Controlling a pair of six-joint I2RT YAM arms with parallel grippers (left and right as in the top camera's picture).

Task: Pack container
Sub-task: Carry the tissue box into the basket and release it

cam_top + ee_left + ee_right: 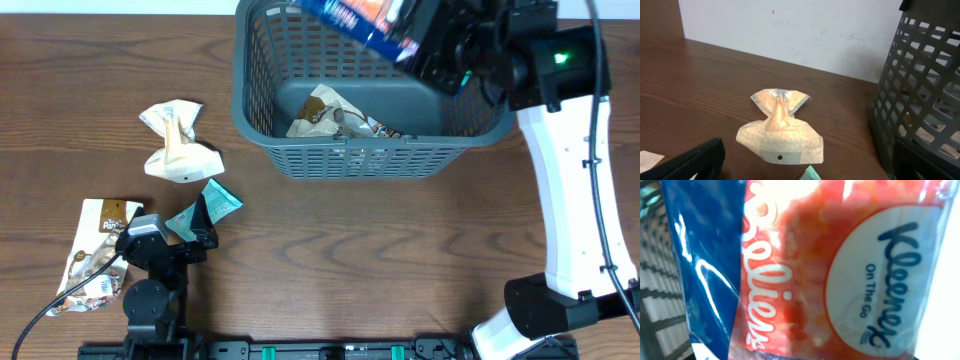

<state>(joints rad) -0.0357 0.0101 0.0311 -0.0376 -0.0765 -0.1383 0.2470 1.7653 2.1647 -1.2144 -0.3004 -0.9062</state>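
Container (360, 158) of dark grey plastic stands at the far middle of the brown wooden surface (400, 260), its slotted sides upright and its thick rim facing up. In the left wrist view its lattice wall (920, 90) rises at the right edge.

On its solid bottom lies a beige snack packet (328, 112) with brown print, crumpled, towards the near wall. Something with reddish print shows just to its right, too small to make out.

Above the container's far right corner the right fingers (422, 52) are closed on one end of a tissue pack (355, 18), blue and orange, which hangs tilted over the rim and clear of the bottom. The right wrist view is filled by this pack (840, 270), glossy, with the words "Kleenex On The Go" on a white patch. The fingers themselves do not show there.

Low at the near left, the left fingers (200, 212) are spread wide and hold nothing. One (695, 160) shows dark at the bottom left of the left wrist view. A teal packet (220, 203) lies just at their tips, only its corner (812, 174) showing from the wrist.

Beyond it a cream packet (180, 145), twisted at the middle, rests on the surface (782, 132), well apart from the container. A white and brown packet (95, 255) lies flat beside the left arm.
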